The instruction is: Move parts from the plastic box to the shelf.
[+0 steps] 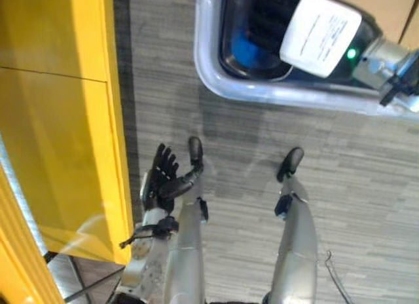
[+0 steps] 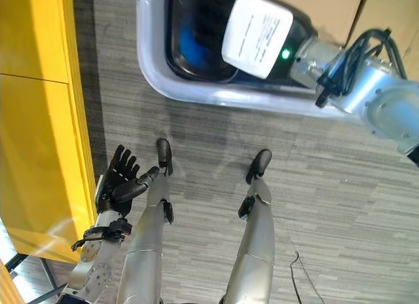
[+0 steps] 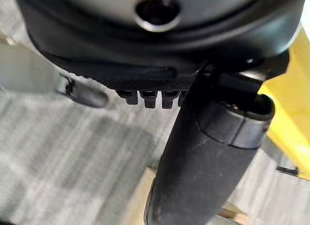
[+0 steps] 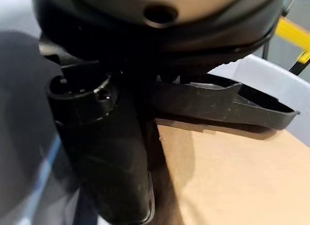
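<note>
1. The plastic box is the landmark: a translucent bin with a pale rim, standing on the grey striped floor at the far side of the scene.
2. Inside the plastic box lie dark parts and something blue; their shapes cannot be made out.
3. The right hand reaches into the plastic box from its right side. In the head views it is hidden under the white cover on the arm's wrist unit.
4. In the right wrist view a dark flat part shows just beyond the right hand, beside a tan cardboard surface. Whether the fingers are closed on it cannot be told.
5. The yellow shelf stands well to the left of the plastic box, across bare floor.
6. The left hand hangs near the shelf's edge, well away from the plastic box, fingers spread and relaxed, holding nothing.
</note>
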Motion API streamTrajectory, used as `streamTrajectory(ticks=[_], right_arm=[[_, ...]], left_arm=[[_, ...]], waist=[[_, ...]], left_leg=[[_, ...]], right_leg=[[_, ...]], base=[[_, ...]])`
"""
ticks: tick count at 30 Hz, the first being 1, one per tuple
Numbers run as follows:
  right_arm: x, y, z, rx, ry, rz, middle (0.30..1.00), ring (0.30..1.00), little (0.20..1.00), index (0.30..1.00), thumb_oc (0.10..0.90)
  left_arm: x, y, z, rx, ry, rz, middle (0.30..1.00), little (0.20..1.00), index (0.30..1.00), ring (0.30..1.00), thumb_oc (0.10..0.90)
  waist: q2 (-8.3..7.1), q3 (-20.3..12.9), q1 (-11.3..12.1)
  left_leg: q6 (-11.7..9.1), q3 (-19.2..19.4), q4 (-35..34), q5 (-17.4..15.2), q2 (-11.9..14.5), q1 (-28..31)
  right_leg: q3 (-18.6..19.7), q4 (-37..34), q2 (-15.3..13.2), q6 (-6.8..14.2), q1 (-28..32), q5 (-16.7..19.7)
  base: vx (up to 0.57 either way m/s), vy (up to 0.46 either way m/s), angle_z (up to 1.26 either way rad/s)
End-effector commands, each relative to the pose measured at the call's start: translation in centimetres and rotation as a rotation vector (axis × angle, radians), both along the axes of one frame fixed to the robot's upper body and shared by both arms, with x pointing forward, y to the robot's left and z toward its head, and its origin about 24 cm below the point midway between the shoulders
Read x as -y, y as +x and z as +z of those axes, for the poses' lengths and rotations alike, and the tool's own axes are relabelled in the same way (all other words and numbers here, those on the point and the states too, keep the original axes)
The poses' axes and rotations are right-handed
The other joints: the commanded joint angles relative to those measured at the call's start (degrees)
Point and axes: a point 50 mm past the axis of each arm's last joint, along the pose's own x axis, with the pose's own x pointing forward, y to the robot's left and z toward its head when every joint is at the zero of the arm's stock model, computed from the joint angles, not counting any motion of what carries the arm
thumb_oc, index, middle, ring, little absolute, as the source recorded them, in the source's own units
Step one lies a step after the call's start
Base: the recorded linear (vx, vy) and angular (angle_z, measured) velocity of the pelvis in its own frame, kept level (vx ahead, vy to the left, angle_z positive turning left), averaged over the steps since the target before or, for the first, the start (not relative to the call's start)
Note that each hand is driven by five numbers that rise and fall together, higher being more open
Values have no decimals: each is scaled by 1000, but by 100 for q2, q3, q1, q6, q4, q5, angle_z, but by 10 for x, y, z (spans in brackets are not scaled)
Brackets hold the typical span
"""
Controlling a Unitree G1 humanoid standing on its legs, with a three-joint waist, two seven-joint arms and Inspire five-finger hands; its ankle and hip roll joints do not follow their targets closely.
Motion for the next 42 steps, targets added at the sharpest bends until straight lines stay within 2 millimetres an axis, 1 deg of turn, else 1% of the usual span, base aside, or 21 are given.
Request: streamTrajectory(ticks=[1,4,5,6,11,12,13,15,17,18,19,23,25,27,30,32,33,36,40,41,42], right_arm=[[38,-7,47,209,39,-186,1000,1000,1000,1000,900],[49,-6,55,253,57,-236,1000,1000,1000,1000,900],[56,-5,59,281,66,-267,599,599,599,599,614],[62,0,55,270,66,-303,300,300,300,300,400],[66,8,55,275,88,-329,300,300,300,300,400],[65,8,55,284,92,-324,300,300,300,300,400],[63,9,52,277,87,-313,300,300,300,300,400],[62,9,49,269,86,-299,300,300,300,300,400],[57,4,46,266,109,-247,300,300,300,300,400],[52,-3,46,276,132,-186,300,300,300,300,400],[48,-8,48,283,139,-153,300,300,300,300,400],[40,-23,42,273,172,-40,300,300,300,300,400],[37,-29,39,266,188,7,300,300,300,300,400],[35,-36,34,255,194,50,300,300,300,300,400],[34,-46,29,246,204,92,300,300,300,300,400],[34,-49,26,244,201,105,300,300,300,300,400],[39,-54,22,237,202,92,300,300,300,300,400],[42,-62,19,239,202,99,300,300,300,300,400],[47,-71,16,250,228,106,300,300,300,300,400],[47,-75,16,257,246,131,300,300,300,300,400],[47,-77,14,254,249,132,300,300,300,300,400]], left_arm=[[-9,-21,24,145,-5,5,1000,1000,1000,1000,900],[-10,-24,27,161,-11,7,1000,1000,1000,1000,900],[-11,-26,26,158,-15,6,1000,1000,1000,1000,900],[-14,-26,26,161,-11,12,1000,1000,1000,1000,900],[-9,-23,28,172,-33,1,1000,1000,1000,1000,900],[-6,-22,28,172,-52,2,1000,1000,1000,1000,900],[-2,-20,27,170,-68,-3,1000,1000,1000,1000,900],[0,-18,27,171,-73,-7,1000,1000,1000,1000,900],[0,-16,26,165,-77,-3,1000,1000,1000,1000,900],[-1,-13,27,168,-75,3,1000,1000,1000,1000,900],[-1,-11,29,180,-79,9,1000,1000,1000,1000,900],[-2,-10,28,168,-70,7,1000,1000,1000,1000,900],[-2,-9,23,148,-73,10,1000,1000,1000,1000,900],[-3,-10,8,78,-60,16,1000,1000,1000,1000,900],[-2,-10,2,48,-41,5,1000,1000,1000,1000,900],[0,-11,-1,39,-41,-4,1000,1000,1000,1000,900],[0,-14,-2,29,-33,-15,1000,1000,1000,1000,900],[0,-16,1,37,-15,-28,1000,1000,1000,1000,900],[-2,-14,7,59,0,-27,1000,1000,1000,1000,900],[-5,-14,8,64,2,-11,1000,1000,1000,1000,900],[-6,-13,11,74,7,-11,1000,1000,1000,1000,900]], waist=[[31,-105,227],[67,-105,259],[92,-105,276],[52,-105,291],[86,-105,274],[134,-105,248],[164,-105,222],[166,-105,216],[146,-105,169],[125,-105,143],[112,-105,111],[60,-105,56],[50,-105,16],[14,-105,-18],[-32,-105,-60],[-45,-105,-78],[-78,-105,-94],[-134,-105,-127],[-152,-105,-158],[-151,-105,-170],[-160,-106,-155]], left_leg=[[-579,-184,442,-796,548,259],[-562,-213,531,-809,519,-22],[-540,-249,574,-818,484,-156],[-547,-255,611,-870,475,-187],[-510,-246,618,-876,465,-266],[-487,-246,591,-875,459,-231],[-471,-242,562,-876,449,-182],[-472,-243,525,-869,442,-116],[-484,-215,506,-874,444,6],[-490,-218,495,-852,446,91],[-473,-177,488,-730,435,18],[-496,-152,386,-697,438,407],[-516,-138,326,-682,446,661],[-528,-135,281,-672,452,920],[-560,-139,175,-656,456,1388],[-567,-138,156,-658,444,1555],[-566,-148,126,-679,459,1867],[-576,-172,52,-707,482,2377],[-571,-236,-112,-691,462,3054],[-571,-241,-149,-746,449,3394],[-567,-257,-172,-757,437,3535]], right_leg=[[-61,-333,107,209,219,-25],[16,-169,74,221,-134,-55],[75,-37,50,224,-346,-89],[133,56,44,239,-435,-152],[192,104,60,237,-579,-148],[204,120,74,233,-591,-155],[216,134,84,230,-579,-156],[220,126,78,227,-542,-154],[189,115,88,230,-434,-145],[177,73,110,221,-340,-102],[122,-4,111,151,-364,45],[84,-94,136,153,30,88],[57,-123,127,156,284,100],[13,-140,117,158,555,106],[-57,-213,86,169,1072,105],[-82,-242,88,172,1268,102],[-137,-308,90,184,1649,98],[-216,-445,70,206,2259,96],[-356,-643,64,223,3073,107],[-410,-690,52,242,3468,57],[-426,-731,61,249,3641,58]], base=[[-1,-23,7],[25,-23,4],[35,-20,4],[0,0,0],[7,11,3],[4,36,0],[3,41,-2],[-6,35,-2],[-20,38,2],[-88,24,3],[-98,24,5],[-45,34,5],[-37,37,3],[-14,16,1],[-9,12,1],[-7,23,4],[0,43,2],[2,15,-1],[41,38,2],[85,31,4],[54,24,9]])
